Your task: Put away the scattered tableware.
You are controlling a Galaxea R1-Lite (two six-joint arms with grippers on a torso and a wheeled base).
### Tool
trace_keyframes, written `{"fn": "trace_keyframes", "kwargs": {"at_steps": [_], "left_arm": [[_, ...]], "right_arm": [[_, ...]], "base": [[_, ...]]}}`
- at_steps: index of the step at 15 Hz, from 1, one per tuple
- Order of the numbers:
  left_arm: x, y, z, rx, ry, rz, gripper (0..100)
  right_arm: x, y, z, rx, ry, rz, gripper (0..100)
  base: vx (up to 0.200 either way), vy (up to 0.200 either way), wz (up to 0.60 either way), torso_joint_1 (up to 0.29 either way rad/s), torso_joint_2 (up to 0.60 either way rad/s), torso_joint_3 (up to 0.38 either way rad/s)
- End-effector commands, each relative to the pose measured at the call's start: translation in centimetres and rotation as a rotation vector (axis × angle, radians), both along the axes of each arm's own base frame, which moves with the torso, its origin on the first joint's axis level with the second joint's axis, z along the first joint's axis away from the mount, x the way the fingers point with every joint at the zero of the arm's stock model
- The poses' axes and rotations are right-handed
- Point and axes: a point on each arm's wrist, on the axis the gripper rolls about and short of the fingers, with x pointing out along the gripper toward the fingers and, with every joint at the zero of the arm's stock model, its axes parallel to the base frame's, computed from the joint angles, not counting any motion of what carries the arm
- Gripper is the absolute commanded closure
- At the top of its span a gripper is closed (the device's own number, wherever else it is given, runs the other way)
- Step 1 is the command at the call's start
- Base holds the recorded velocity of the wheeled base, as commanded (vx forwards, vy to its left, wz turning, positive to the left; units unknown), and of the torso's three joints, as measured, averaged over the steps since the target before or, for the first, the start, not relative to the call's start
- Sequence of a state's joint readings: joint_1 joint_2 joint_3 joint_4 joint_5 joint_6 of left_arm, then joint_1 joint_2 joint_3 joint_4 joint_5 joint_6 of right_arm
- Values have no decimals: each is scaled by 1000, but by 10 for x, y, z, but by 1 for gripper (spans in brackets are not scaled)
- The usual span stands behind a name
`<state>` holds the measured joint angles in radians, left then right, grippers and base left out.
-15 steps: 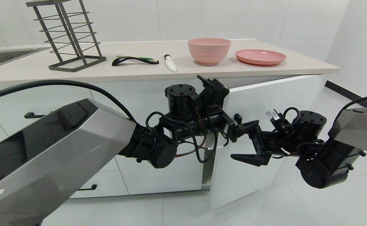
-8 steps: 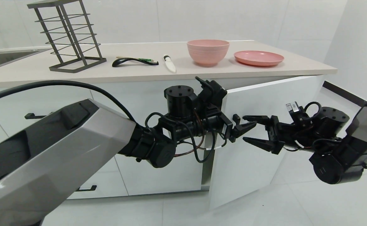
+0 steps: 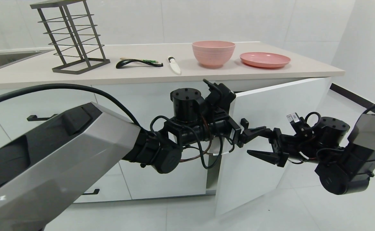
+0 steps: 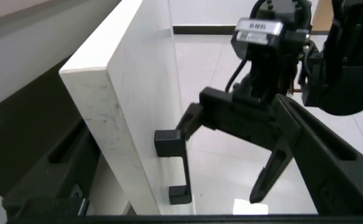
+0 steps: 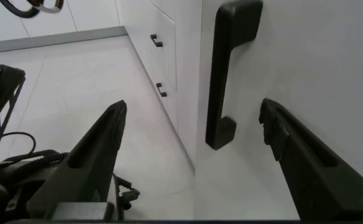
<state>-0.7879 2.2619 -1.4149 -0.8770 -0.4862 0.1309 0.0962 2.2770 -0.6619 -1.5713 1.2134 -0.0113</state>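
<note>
My left fingers [image 4: 330, 174] and right fingers [image 3: 264, 155] are wide open, empty; the door handle [image 5: 228, 74] between the right ones looks hard and smooth, so I'd pinch its middle.

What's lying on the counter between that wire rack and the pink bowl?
In the head view, a black spoon and a white knife lie between the wire rack and pink bowl.

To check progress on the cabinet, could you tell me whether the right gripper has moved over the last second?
Yes. Against the door handle, the right gripper rose, then sank back, ending slightly lower than a second ago.
</note>
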Motion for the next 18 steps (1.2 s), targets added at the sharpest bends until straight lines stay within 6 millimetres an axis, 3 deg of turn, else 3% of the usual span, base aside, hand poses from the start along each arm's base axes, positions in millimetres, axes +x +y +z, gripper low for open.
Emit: {"fn": "trace_keyframes", "kwargs": {"at_steps": [1, 5, 9, 13, 16, 18], "left_arm": [[4, 2, -1, -1, 0, 62, 0], [4, 2, -1, -3, 1, 142, 0], [3, 1, -2, -1, 6, 193, 0], [-12, -4, -4, 15, 18, 176, 0], [-27, -12, -4, 16, 19, 163, 0], [-32, -16, -6, 21, 11, 144, 0]], "right_arm": [[-24, -2, 0, -10, 46, 13, 0], [-98, -11, 24, -26, 119, -33, 0], [-162, -29, 49, -48, 55, -172, 0], [-187, -60, 83, -78, -172, -457, 0], [-204, -62, 100, -87, -292, -495, 0], [-208, -60, 99, -106, -304, -489, 0]], "base": [[0, 0, 0, 0, 0, 0], [0, 0, 0, 0, 0, 0], [0, 0, 0, 0, 0, 0], [0, 0, 0, 0, 0, 0], [0, 0, 0, 0, 0, 0], [0, 0, 0, 0, 0, 0]]}}
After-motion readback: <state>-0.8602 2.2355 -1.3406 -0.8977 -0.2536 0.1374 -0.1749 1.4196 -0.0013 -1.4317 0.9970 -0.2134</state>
